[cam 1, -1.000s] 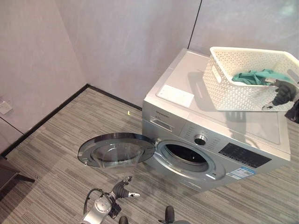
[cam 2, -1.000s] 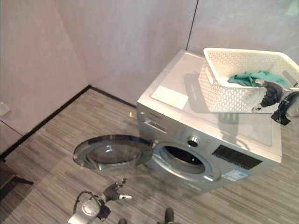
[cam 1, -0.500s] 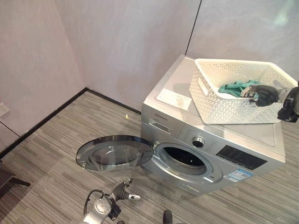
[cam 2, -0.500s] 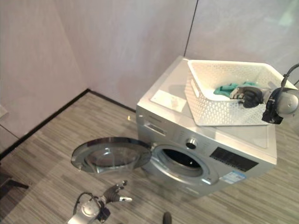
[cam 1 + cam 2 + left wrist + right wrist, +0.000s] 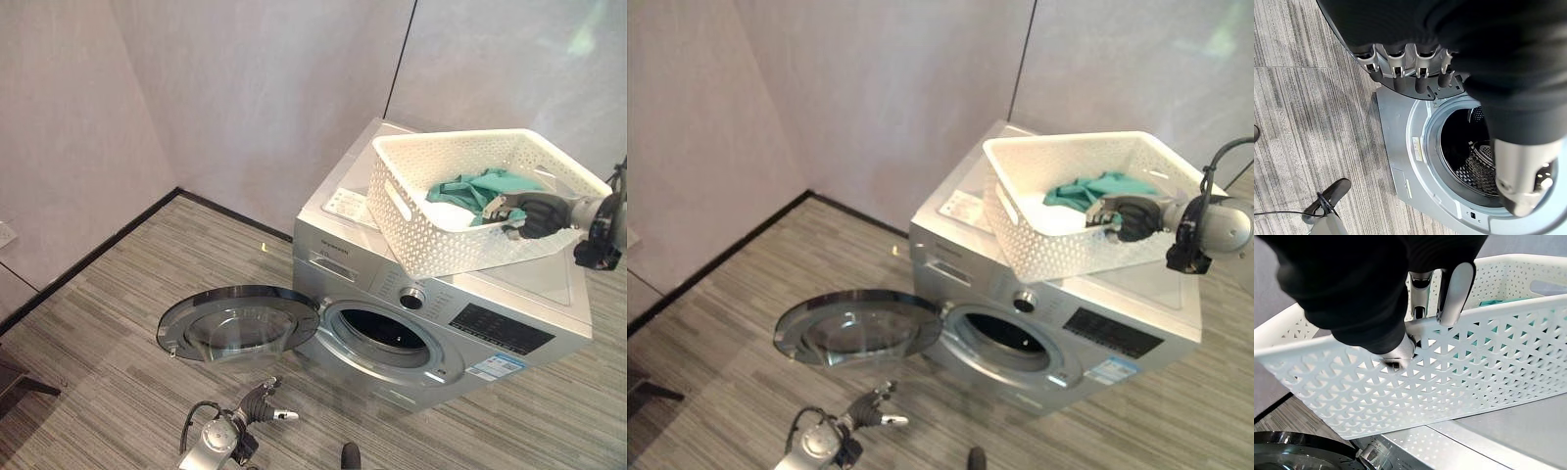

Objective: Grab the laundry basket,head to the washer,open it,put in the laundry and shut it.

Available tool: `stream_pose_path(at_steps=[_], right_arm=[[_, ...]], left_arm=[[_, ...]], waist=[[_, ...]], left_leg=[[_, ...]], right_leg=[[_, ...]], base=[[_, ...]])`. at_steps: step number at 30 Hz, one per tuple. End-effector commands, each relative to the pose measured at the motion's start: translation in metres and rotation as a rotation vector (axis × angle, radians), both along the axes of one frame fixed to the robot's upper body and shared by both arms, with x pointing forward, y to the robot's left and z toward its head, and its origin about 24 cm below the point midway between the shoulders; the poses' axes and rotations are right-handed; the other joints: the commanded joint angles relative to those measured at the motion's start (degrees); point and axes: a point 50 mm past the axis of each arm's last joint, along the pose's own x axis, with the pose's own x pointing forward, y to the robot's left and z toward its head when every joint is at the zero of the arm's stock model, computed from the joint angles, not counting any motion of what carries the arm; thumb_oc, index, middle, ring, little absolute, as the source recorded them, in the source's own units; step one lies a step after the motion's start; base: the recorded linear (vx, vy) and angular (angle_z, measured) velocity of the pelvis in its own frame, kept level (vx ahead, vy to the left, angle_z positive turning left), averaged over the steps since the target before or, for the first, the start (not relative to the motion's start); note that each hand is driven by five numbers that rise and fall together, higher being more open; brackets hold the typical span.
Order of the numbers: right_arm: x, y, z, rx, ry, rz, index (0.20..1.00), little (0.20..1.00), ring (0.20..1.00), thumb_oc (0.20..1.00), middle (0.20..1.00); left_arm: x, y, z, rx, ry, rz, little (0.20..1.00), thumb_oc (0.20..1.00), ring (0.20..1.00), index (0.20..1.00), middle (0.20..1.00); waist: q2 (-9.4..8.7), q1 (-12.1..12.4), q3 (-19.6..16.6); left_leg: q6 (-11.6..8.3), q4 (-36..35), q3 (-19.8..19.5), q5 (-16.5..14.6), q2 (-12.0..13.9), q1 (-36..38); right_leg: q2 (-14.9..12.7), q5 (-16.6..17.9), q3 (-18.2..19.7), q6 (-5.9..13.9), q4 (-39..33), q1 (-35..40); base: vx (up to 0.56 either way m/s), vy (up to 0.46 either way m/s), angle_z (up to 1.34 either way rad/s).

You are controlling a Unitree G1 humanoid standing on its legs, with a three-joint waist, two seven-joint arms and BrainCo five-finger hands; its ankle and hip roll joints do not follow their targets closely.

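The white perforated plastic laundry basket (image 5: 460, 211) sits tilted on top of the silver front-loading washing machine (image 5: 431, 313), its near end raised and hanging out past the front edge above the control panel. Inside it lies crumpled teal cloth (image 5: 477, 188). The robot's right hand (image 5: 534, 213) grips the basket's near rim, fingers hooked over the edge and thumb pressed on the outer wall, as the right wrist view shows.

The main risk appears to be the one-handed hold. With the basket gripped at a single point on its rim and already leaning, it could swing, slide off the smooth lid and drop, or tip the cloth onto the floor instead of into the drum. The rim is thin and slick, so the fingers could also slip.

The left hand (image 5: 263, 406) hangs in front of the washing machine with its fingers relaxed and apart, holding nothing. The round glass-fronted door (image 5: 240, 321) stands swung wide open to the robot's left, baring the dark drum opening (image 5: 390, 331).

The floor (image 5: 108, 323) is grey striped carpet with a dark skirting line. Plain pale walls (image 5: 245, 88) meet in a corner behind the machine.
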Motion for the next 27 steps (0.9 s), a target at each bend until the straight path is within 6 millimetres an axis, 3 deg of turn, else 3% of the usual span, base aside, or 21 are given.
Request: stream_pose_path(at_steps=[1,5,9,10,13,20,23,27], right_arm=[[0.002,0.018,0.008,0.081,-0.027,0.096,1.000,1.000,1.000,1.000,1.000],[0.004,0.014,0.014,0.182,-0.069,0.069,1.000,1.000,1.000,1.000,1.000],[0.001,0.008,0.038,0.321,-0.133,0.056,1.000,1.000,1.000,1.000,1.000],[0.000,0.002,0.059,0.393,-0.212,0.044,1.000,1.000,1.000,1.000,1.000],[-0.001,-0.007,0.084,0.471,-0.310,0.021,1.000,1.000,1.000,1.000,1.000],[0.003,-0.024,0.120,0.647,-0.450,-0.038,1.000,1.000,1.000,1.000,1.000],[0.005,-0.031,0.127,0.682,-0.488,-0.069,1.000,1.000,1.000,1.000,1.000],[0.018,-0.044,0.126,0.569,-0.536,-0.206,1.000,1.000,1.000,1.000,1.000]], left_arm=[[0.023,0.001,0.011,0.033,-0.088,-0.033,1.000,1.000,1.000,1.000,1.000],[0.025,-0.002,0.010,0.028,-0.089,-0.032,1.000,1.000,1.000,1.000,1.000],[0.026,-0.004,0.010,0.030,-0.090,-0.035,1.000,1.000,1.000,1.000,1.000],[0.025,-0.005,0.009,0.032,-0.085,-0.047,1.000,1.000,1.000,1.000,1.000],[0.023,-0.004,0.007,0.035,-0.076,-0.051,1.000,1.000,1.000,1.000,1.000],[0.020,-0.003,0.004,0.031,-0.057,-0.040,1.000,1.000,1.000,1.000,1.000],[0.019,-0.002,0.003,0.032,-0.051,-0.037,1.000,1.000,1.000,1.000,1.000],[0.018,0.002,0.002,0.031,-0.040,-0.011,1.000,1.000,1.000,1.000,1.000]], waist=[[-2.15,1.0,1.6],[-2.21,0.9,1.4],[-2.33,0.6,1.2],[-2.56,0.7,1.0],[-2.86,0.9,0.7],[-3.36,1.0,0.4],[-3.41,1.1,0.3],[-3.51,1.6,0.5]], left_leg=[[-2.86,0.6,0.2,-4.6,4.1,2.2],[-2.90,0.6,0.0,-4.6,4.1,2.1],[-3.02,0.6,-0.3,-4.5,4.1,2.0],[-3.06,0.6,-0.3,-4.5,4.1,2.0],[-3.08,0.6,-0.3,-4.6,4.2,2.1],[-3.15,0.6,-0.5,-4.6,4.1,2.2],[-3.18,0.6,-0.5,-4.7,4.1,2.2],[-3.17,0.6,-0.5,-4.6,4.0,2.4]], right_leg=[[-3.5,-4.8,-1.3,3.96,0.6,3.3],[-3.3,-4.8,-1.3,3.89,0.6,3.3],[-3.3,-4.9,-1.5,3.86,0.6,3.3],[-3.3,-4.9,-1.7,3.88,0.6,3.3],[-3.3,-4.9,-1.8,3.89,0.6,3.5],[-3.2,-5.0,-1.9,3.84,0.6,3.7],[-3.2,-5.0,-2.0,3.83,0.6,3.8],[-3.2,-5.0,-2.0,3.77,0.6,4.0]], base=[[0.00,0.000,0.00],[0.00,0.000,0.00],[0.00,-0.002,0.01],[0.00,0.000,0.00],[0.00,0.000,0.00],[0.00,0.000,0.00],[0.00,0.000,0.00],[0.00,0.000,0.00]])
